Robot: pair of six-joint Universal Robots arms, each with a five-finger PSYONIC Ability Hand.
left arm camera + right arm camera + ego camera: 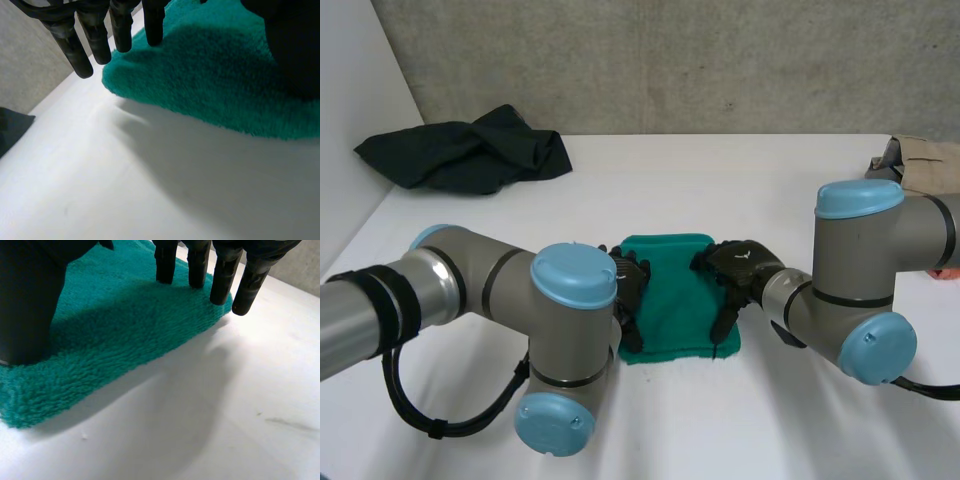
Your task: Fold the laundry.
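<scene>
The teal towel [672,300] lay folded small on the surface [740,190], left robot hand [630,285] and right robot hand [736,266] resting straight-fingered on its side edges, gripping nothing, so it looked like final smoothing, next probably fetching the dark garment [470,152] behind.

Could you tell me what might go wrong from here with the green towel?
The left hand and right hand rest on opposite sides of the green towel; lifting unevenly might drag it askew. Their straight fingers touch its fluffy pile, which could snag and pull the fold open.
</scene>
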